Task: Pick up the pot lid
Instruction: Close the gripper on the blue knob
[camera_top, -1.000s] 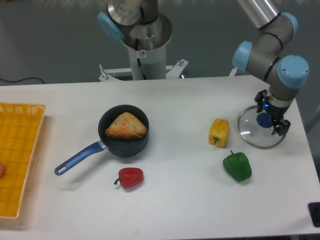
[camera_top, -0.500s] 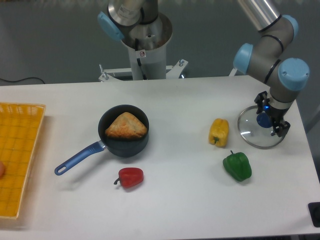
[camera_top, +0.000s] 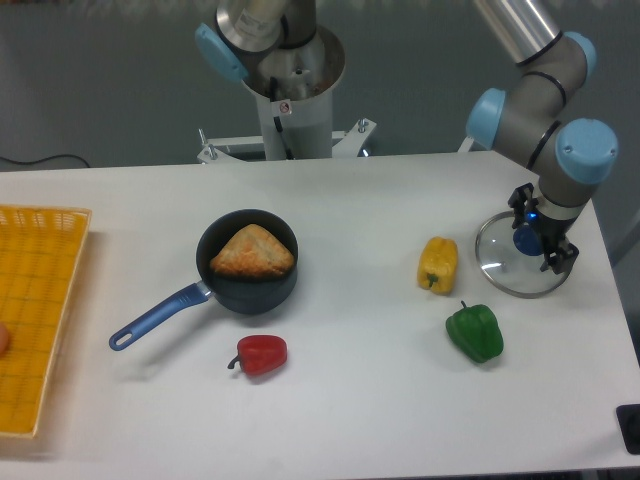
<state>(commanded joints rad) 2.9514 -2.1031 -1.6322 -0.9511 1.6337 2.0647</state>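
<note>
One lid (camera_top: 497, 266), see-through with a blue knob (camera_top: 526, 240), lies flat on the right of the white worktop (camera_top: 350, 400). The hand (camera_top: 541, 229) is right over it, fingers spread, with the knob at the opening between them; whether they touch it, I can't tell. The arm (camera_top: 583, 140) comes in from the far right corner. Just left of the lid is a yellow pepper (camera_top: 438, 265), and on the near side a green pepper (camera_top: 475, 334) sits a little apart from the rim, stem towards the far side. Well over to the left stands a black pan (camera_top: 255, 296), its blue handle (camera_top: 160, 315) slanting out to the near left. A brown, bread-like piece (camera_top: 253, 252) rests inside it. A red pepper (camera_top: 262, 355) lies near the pan on its near side, stem pointing left. At the left edge is a yellow-orange crate (camera_top: 40, 325), only partly in view, with something reddish (camera_top: 3, 338) showing in it. A thin black cable (camera_top: 45, 158) curves in beyond the crate's far end.
</note>
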